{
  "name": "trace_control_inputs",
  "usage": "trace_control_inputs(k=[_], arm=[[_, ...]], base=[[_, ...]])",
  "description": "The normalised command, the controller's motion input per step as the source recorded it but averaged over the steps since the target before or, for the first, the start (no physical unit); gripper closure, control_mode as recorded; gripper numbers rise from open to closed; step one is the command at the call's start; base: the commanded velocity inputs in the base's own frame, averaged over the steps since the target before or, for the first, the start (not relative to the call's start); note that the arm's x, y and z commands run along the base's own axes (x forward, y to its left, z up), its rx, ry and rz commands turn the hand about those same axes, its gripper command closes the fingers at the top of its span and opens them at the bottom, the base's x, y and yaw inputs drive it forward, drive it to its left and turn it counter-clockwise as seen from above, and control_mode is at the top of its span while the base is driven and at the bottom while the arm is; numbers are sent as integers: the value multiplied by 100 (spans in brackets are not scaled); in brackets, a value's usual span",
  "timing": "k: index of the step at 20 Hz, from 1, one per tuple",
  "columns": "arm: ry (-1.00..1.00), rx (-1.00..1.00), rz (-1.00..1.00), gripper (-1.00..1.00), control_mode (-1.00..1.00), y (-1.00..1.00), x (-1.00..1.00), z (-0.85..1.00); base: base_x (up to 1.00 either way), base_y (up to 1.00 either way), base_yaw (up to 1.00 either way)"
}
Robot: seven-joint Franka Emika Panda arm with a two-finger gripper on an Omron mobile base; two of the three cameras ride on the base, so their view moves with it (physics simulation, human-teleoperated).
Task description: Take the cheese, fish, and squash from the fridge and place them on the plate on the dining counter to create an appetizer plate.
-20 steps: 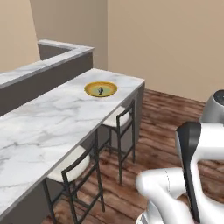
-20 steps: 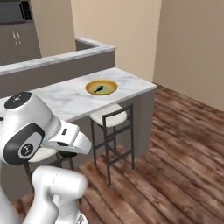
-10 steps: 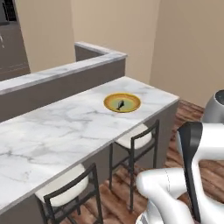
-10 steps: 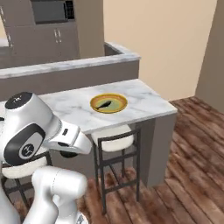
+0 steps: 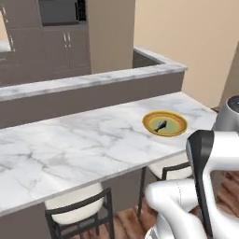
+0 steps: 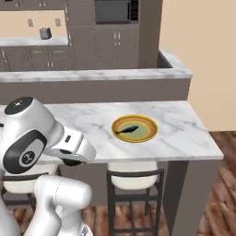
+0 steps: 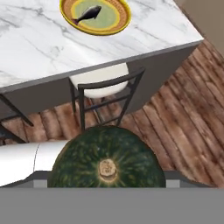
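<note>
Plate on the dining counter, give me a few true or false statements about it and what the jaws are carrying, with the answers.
1. The fish lies on the plate. True.
2. The cheese is already on the plate. False: the fish is the plate's sole item.
3. The squash sits close up in front of the hand camera, its stem end facing it. True.
4. The squash rests on the dining counter. False: it is off the counter, over the wood floor by the stool.
5. The plate is set on the raised grey-topped ledge. False: it is on the white marble counter.
</note>
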Motion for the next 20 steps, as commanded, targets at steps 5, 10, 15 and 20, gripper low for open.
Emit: trace_control_inputs(k=[5,10,15,20], arm=[[0,0,0,100,100,0,0,0],[0,0,0,100,100,0,0,0],[0,0,0,100,100,0,0,0],[0,0,0,100,100,0,0,0]], base=[[100,-50,56],[98,-75,51],[88,-79,48],[68,-83,48]])
